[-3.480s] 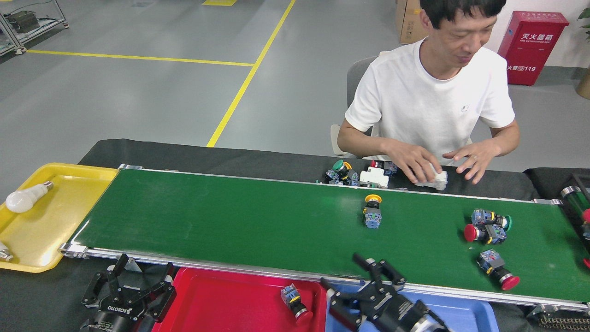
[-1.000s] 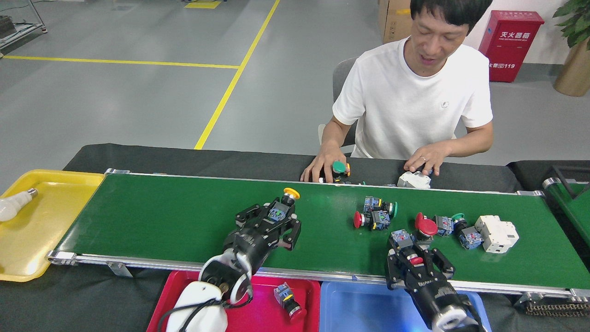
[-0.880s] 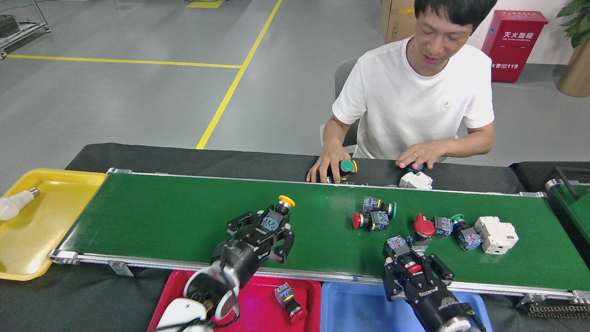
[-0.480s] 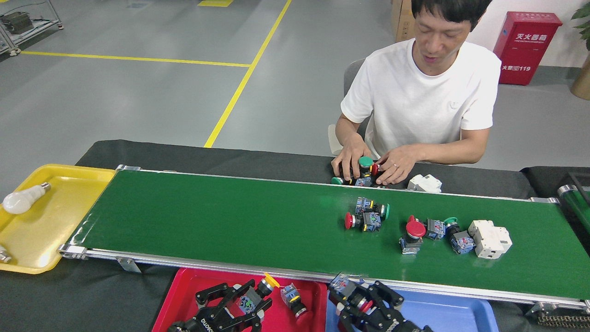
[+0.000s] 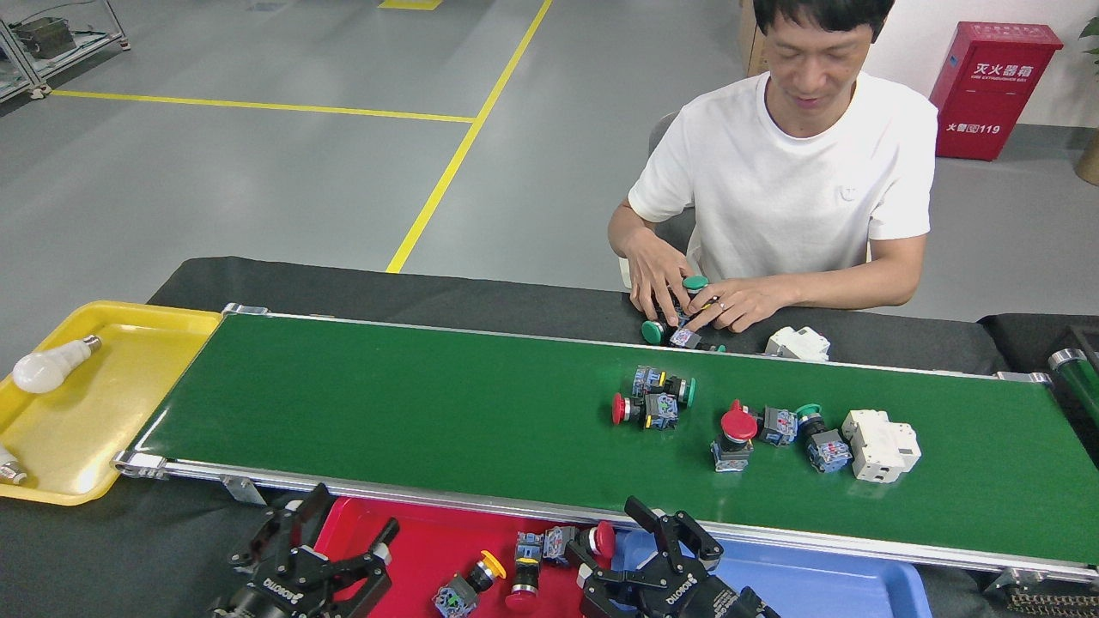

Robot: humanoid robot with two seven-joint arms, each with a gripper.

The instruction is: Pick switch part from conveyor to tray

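The conveyor (image 5: 412,412) is a wide green belt across the middle. Several switch parts lie on its right half: a red and green pair (image 5: 651,402), a red mushroom one (image 5: 732,433) and two more (image 5: 816,436) beside a white breaker (image 5: 880,433). The red tray (image 5: 403,549) at the bottom holds a yellow-capped switch part (image 5: 468,588) and two red-capped ones (image 5: 524,575) (image 5: 579,541). My left gripper (image 5: 343,528) is open and empty over the tray's left end. My right gripper (image 5: 611,530) stands open by the tray's right edge, close to the last red-capped part.
A blue tray (image 5: 850,584) sits right of the red one. A yellow tray (image 5: 103,403) with a light bulb (image 5: 47,367) lies at the conveyor's left end. A person sits across the belt, hands (image 5: 687,296) on switch parts at its far rail.
My left gripper has let go of the yellow-capped part into the red tray. My right gripper has opened and released its red-capped part. The parts on the belt have drifted left.
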